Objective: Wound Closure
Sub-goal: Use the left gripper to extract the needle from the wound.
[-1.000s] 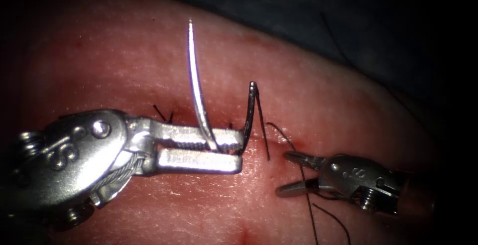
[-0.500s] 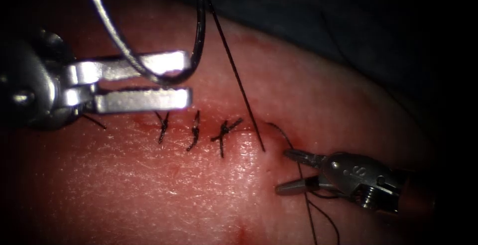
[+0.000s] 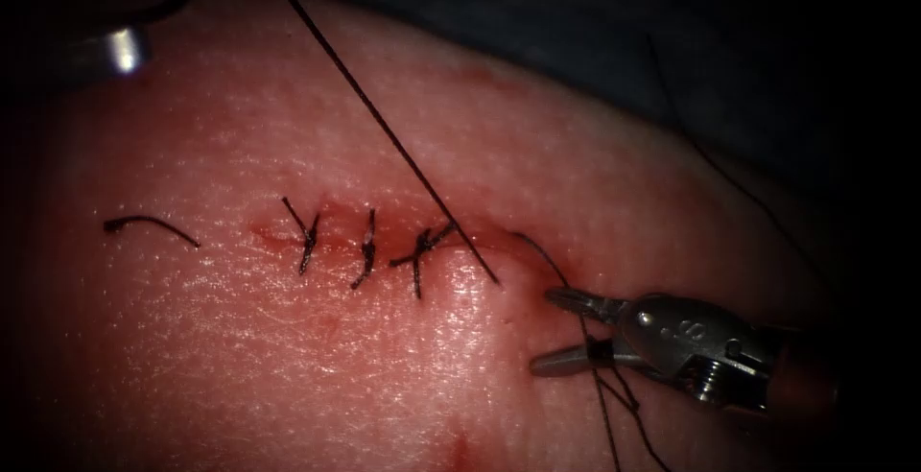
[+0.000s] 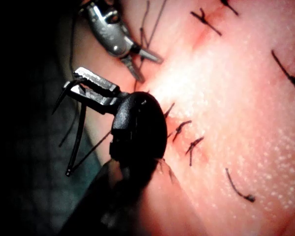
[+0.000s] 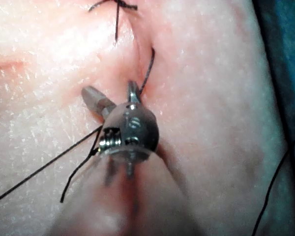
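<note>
Looking first through the endoscope view, the right claw (image 3: 561, 331) lay on the tissue (image 3: 240, 357) with its jaws spread wide and nothing clamped. The thread (image 3: 384, 127) entered the skin just ahead of that claw's upper jaw, at the right end of the cut (image 3: 336, 223), and ran in a straight, tight line up and away toward the left claw (image 3: 120, 50), far off at the edge. A slack strand crossed between the open jaws without being gripped. Three stitches (image 3: 365, 247) sat beyond the entry point from the right claw, and a cut end of thread (image 3: 149, 227) lay further left. Red fluid (image 3: 288, 232) tinged the cut.

In the left wrist view, the left claw appeared closed on the needle (image 4: 78, 130) at about mid-curve, lifted clear of the tissue. Its thread end hung below the jaws, and its other end stuck out on their far side. The right claw sat beyond it, open.

In the right wrist view, the right claw's jaws stood apart and empty, with the thread rising from the skin just past their tips.

I judged the needle light, stiff and slick, best held flat across the jaws at mid-body, away from the point and the thread end. The thread looked limp, fine and easily frayed. The tissue looked soft, moist and yielding.
</note>
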Controlling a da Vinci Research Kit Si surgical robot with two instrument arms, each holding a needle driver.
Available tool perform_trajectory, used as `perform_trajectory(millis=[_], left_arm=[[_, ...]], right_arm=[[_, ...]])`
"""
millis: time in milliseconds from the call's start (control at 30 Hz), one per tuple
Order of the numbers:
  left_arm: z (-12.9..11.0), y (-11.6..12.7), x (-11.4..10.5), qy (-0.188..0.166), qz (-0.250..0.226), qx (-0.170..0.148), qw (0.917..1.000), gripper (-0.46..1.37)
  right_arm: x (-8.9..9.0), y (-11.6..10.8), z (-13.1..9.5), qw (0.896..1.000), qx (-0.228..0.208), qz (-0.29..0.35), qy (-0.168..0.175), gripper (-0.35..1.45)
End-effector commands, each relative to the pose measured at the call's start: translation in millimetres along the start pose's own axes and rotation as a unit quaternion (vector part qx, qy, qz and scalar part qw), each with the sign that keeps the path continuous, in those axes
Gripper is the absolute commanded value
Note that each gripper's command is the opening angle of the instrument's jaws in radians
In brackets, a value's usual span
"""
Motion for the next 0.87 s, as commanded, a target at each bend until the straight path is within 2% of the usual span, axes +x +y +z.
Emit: perform_trajectory(millis=[33,367,867], left_arm=[[0.2,0.4,-0.4,-0.002,-0.001,-0.007,1.0,-0.35],[-0.1,2.1,-4.3,0.001,-0.023,-0.008,0.9997,-0.35],[-0.1,2.2,-4.2,0.0,-0.025,-0.008,0.9996,-0.35]], right_arm=[[0.0,0.0,0.0,1.0,-0.001,0.0,0.0,0.58],[0.1,0.0,0.0,1.0,-0.001,0.001,0.0,0.57],[0.2,0.0,-0.1,1.0,-0.001,0.002,0.002,0.57]])
